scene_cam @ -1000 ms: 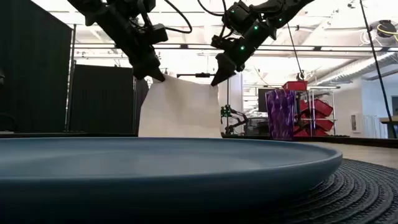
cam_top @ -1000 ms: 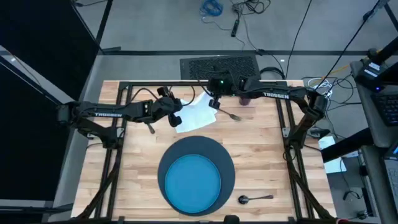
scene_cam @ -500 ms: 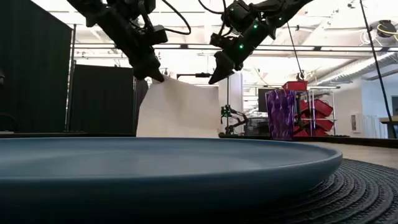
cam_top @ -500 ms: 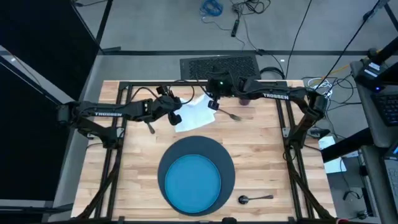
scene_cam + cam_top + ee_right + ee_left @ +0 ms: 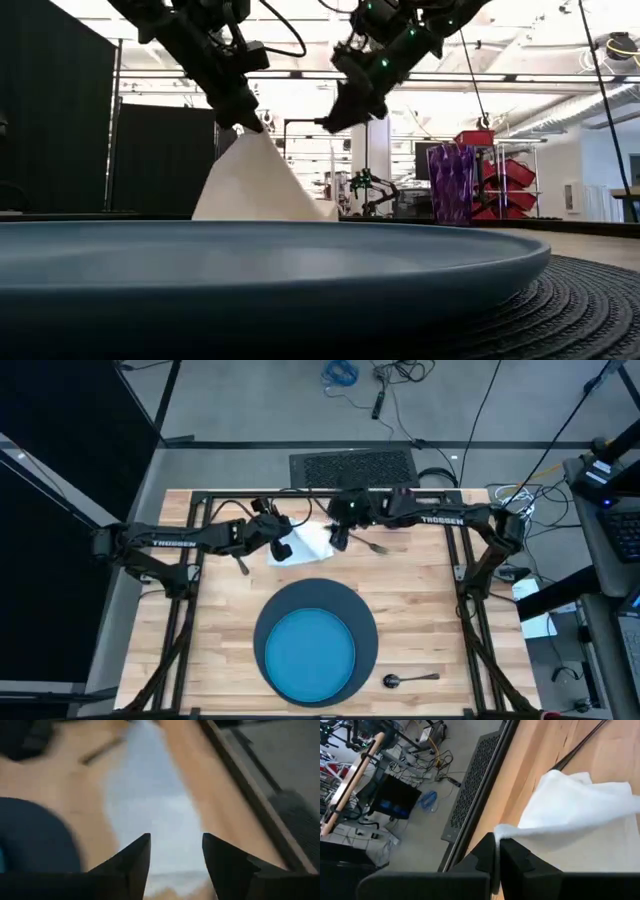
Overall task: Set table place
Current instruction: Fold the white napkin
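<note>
Napkin (image 5: 305, 543): right corner dropped since earlier, now drapes from left hand (image 5: 283, 546) alone, pinched tight. Right hand (image 5: 338, 538): fingers spread, empty, above napkin, 12 o'clock of charger (image 5: 268, 622).

The word TROSSEN stands in white capital letters on the forearm of the left arm (image 5: 172, 543), and the same word stands on the forearm of the right arm (image 5: 441, 520). No other writing can be read.

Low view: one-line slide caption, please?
Left gripper holds the white napkin up by one corner; open right gripper hangs beside it.
</note>
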